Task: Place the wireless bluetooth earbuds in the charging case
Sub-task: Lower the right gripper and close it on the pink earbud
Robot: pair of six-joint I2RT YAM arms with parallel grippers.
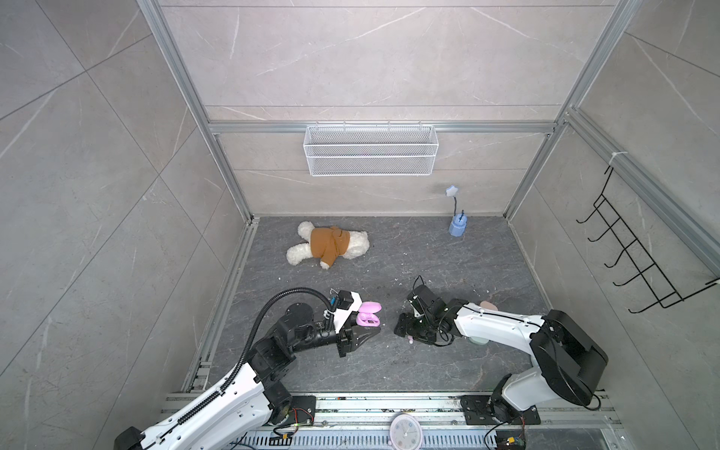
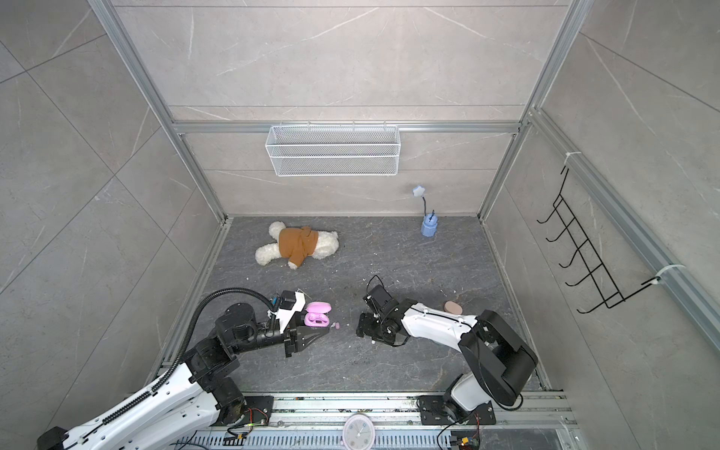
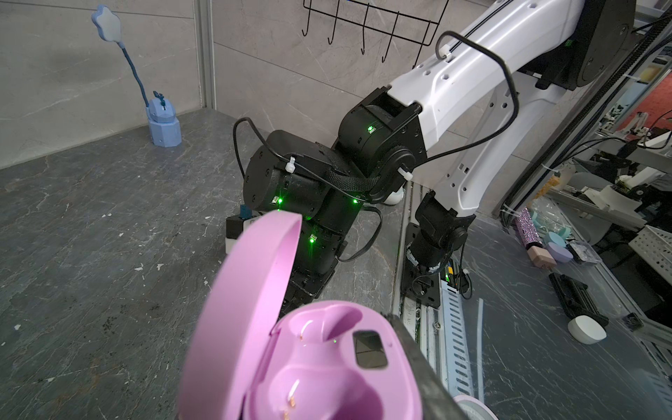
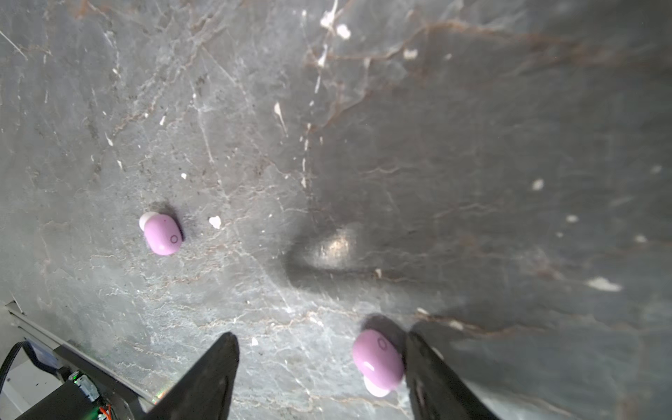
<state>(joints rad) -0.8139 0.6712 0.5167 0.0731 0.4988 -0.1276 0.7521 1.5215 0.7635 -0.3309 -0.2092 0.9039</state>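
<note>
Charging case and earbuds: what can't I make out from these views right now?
Charging case: its near end is cut off by the left wrist view's bottom edge.
Right claw: in both top views its own wrist covers the fingertips.
Earbud between its fingers: blur and shadow in the right wrist view hide whether it touches the nearer finger.
Pale green thing: mostly under the right arm in a top view.

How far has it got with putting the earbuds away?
Done: the charging case is open, in the left gripper, both sockets empty. In hand: the open right gripper straddles one lilac earbud. Left: seating it and the second earbud lying nearby.
</note>
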